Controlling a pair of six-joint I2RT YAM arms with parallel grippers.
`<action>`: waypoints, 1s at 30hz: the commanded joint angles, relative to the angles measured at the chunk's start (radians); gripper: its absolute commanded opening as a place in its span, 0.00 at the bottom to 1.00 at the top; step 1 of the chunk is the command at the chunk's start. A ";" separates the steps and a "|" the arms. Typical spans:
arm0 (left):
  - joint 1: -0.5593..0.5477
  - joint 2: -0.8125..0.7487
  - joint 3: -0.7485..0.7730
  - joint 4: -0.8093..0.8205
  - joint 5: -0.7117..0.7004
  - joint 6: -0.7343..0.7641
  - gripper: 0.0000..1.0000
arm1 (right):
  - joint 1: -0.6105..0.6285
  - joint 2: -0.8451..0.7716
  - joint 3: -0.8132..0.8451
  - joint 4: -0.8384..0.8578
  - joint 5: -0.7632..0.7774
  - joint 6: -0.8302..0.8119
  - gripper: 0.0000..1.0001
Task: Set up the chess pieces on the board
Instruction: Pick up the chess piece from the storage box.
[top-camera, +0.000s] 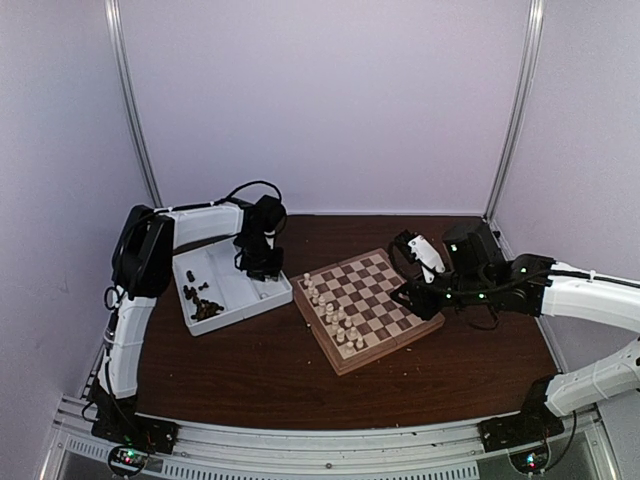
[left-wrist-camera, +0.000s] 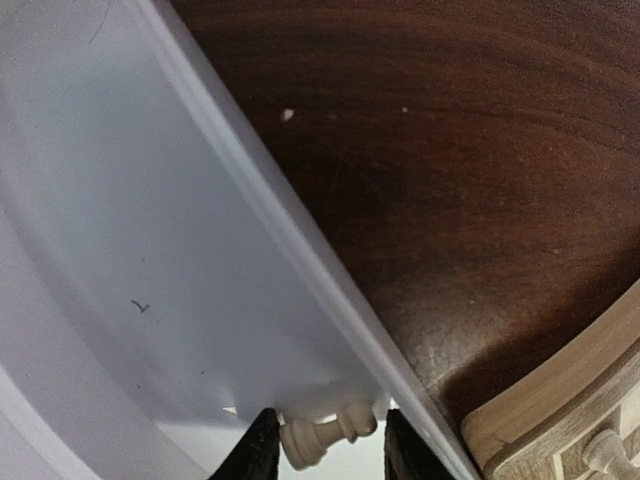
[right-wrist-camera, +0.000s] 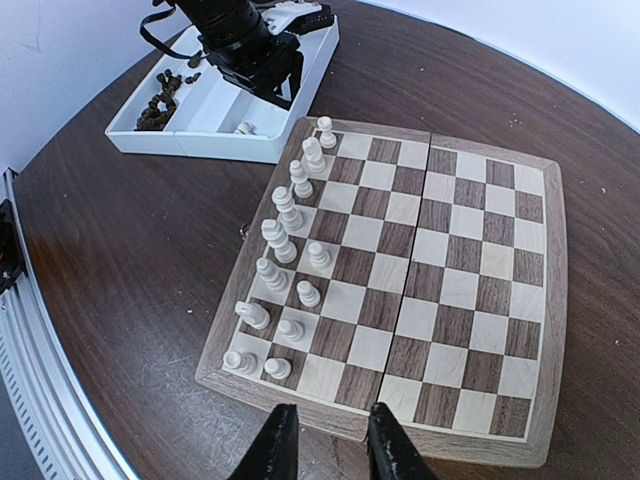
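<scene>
The wooden board (top-camera: 345, 362) sits at mid-table, with several cream chess pieces (top-camera: 330, 312) in two rows along its left side. They also show in the right wrist view (right-wrist-camera: 285, 240). My left gripper (top-camera: 262, 268) is down in the white tray (left-wrist-camera: 150, 250). It is open (left-wrist-camera: 335, 447), with a cream pawn (left-wrist-camera: 318, 438) lying on its side between the fingers; the base touches the left finger and the head is clear of the right one. My right gripper (right-wrist-camera: 325, 445) is open and empty, above the board's border (right-wrist-camera: 330, 410).
The white tray (top-camera: 232, 290) stands left of the board, with several dark brown pieces (top-camera: 203, 300) in its left compartment. A corner of the board (left-wrist-camera: 560, 400) lies close to the tray wall. Dark wooden table (top-camera: 250, 380) all round; walls behind.
</scene>
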 joint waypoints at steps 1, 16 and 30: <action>0.003 0.035 0.014 -0.047 0.013 0.123 0.36 | -0.005 -0.019 0.014 0.008 -0.013 0.020 0.26; -0.014 -0.046 -0.055 -0.059 0.127 0.250 0.18 | -0.005 -0.002 0.017 0.030 -0.033 0.037 0.26; -0.038 -0.170 -0.177 0.024 0.084 0.223 0.11 | -0.004 0.018 0.035 0.007 -0.125 0.044 0.27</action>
